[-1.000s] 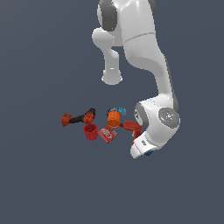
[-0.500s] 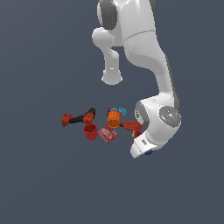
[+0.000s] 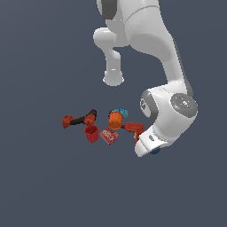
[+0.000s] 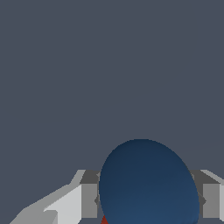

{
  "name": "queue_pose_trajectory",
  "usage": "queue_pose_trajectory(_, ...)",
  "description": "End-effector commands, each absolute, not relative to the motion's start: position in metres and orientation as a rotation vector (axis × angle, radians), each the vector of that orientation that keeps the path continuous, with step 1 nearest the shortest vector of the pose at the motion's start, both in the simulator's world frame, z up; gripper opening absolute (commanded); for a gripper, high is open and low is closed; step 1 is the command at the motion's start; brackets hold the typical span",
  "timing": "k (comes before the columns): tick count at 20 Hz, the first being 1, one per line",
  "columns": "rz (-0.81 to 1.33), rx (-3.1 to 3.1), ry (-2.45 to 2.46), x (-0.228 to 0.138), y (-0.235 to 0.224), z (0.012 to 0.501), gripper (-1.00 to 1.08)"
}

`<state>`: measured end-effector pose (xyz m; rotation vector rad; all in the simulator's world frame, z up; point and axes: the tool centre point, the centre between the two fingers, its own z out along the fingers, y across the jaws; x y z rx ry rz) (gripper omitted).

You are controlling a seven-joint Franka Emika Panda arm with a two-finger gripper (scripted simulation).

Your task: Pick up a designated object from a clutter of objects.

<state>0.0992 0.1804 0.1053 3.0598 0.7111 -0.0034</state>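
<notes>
Your pincer (image 4: 146,201) sits low at the clutter's edge on the exterior view's right, fingers (image 4: 72,203) flanking the dark blue ball (image 4: 148,183) — whether it's clenched on it or just straddling I can't tell — clear of the red drill (image 3: 134,127).

The red box (image 3: 109,135) carries some white marking on its face, but it is too small and blurred to read
</notes>
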Motion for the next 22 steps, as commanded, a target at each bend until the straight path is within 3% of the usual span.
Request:
queue_pose_trajectory(1, -0.001, 3.060, 0.712, 0.103, 0.181, 0.132, -1.00)
queue_pose_trajectory(15, 0.000, 3.060, 0.713, 0.124, 0.184, 0.288, -1.00)
queue_pose_trajectory(22, 0.000, 3.061, 0.712, 0.133, 0.185, 0.340, -1.00)
